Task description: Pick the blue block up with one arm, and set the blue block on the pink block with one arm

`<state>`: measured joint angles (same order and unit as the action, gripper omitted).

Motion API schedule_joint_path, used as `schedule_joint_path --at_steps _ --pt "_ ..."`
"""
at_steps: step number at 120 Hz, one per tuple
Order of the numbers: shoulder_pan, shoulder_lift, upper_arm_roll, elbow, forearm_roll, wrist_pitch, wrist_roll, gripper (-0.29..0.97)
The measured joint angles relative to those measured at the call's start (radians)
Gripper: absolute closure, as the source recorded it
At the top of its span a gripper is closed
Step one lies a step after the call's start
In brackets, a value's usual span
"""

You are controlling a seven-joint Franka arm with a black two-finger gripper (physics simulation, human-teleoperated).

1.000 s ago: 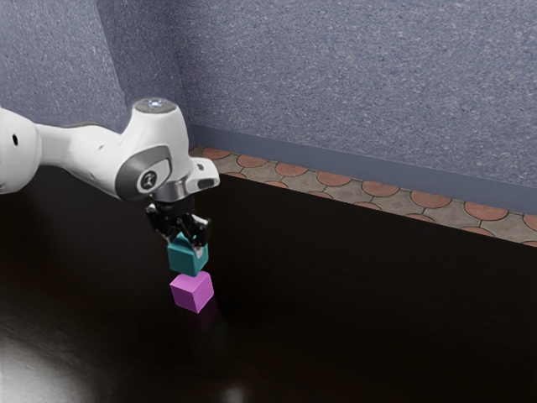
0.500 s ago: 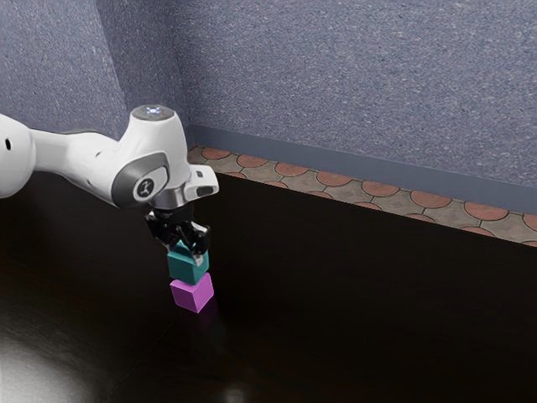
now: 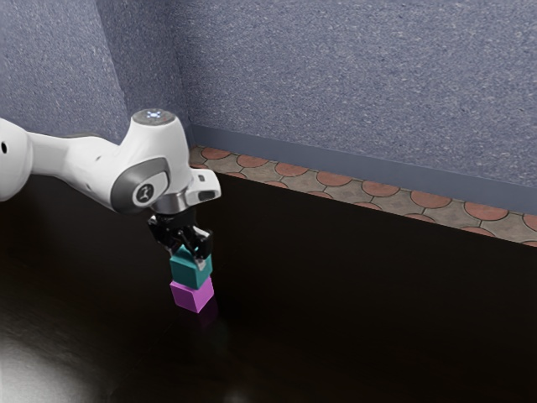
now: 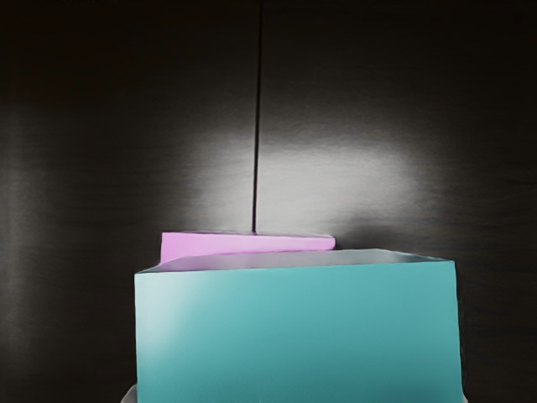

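Jaws: clenched on the blue block (image 3: 190,269), one tip on each side of its upper part, pointing straight down at the surface (image 3: 352,294).
Blue block: teal in tone and upright, held between my jaws. Its underside meets the top of the pink block (image 3: 191,295), and I see no gap between the two in the exterior view.
Pink block: it sits flat on the dark surface, directly beneath the blue block, and the two make a short stack. The faces do not line up exactly, since the blue one looks slightly turned against the pink one.
From my wrist: the blue block (image 4: 298,336) looms large just under my hand. A thin strip of the pink block (image 4: 247,243) peeks out beyond its far edge, narrower than the blue face.
Surface: glossy and nearly black. A pale sheen lies beyond the stack, and a fine dark seam (image 4: 255,126) runs away from the pink block.
Arm (image 3: 92,164): white, coming in from the exterior view's left, with the wrist bent down over the stack.
Stack position: toward the exterior view's left, well apart from the surface's far edge.
Surroundings: a tiled floor (image 3: 377,191) with reddish rounded tiles runs behind the surface, and a speckled grey-blue wall (image 3: 352,75) rises above it.
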<state>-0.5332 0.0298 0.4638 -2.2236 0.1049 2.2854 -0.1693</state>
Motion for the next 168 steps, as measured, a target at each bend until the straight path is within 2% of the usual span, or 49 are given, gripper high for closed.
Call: schedule_joint_path --at_steps 39,97,124,148,168 --pt "0.024 -0.018 0.003 -0.022 0.027 0.011 -0.001 0.49" --pt "0.037 -0.029 -0.002 -0.023 0.000 0.014 0.054 0.11" --pt "0.019 -0.054 -0.002 0.001 -0.005 0.005 0.078 0.05" --pt "-0.012 -0.050 0.002 0.083 -0.023 -0.040 0.098 0.03" --pt "-0.024 -0.044 0.003 0.096 -0.047 -0.062 0.110 0.03"
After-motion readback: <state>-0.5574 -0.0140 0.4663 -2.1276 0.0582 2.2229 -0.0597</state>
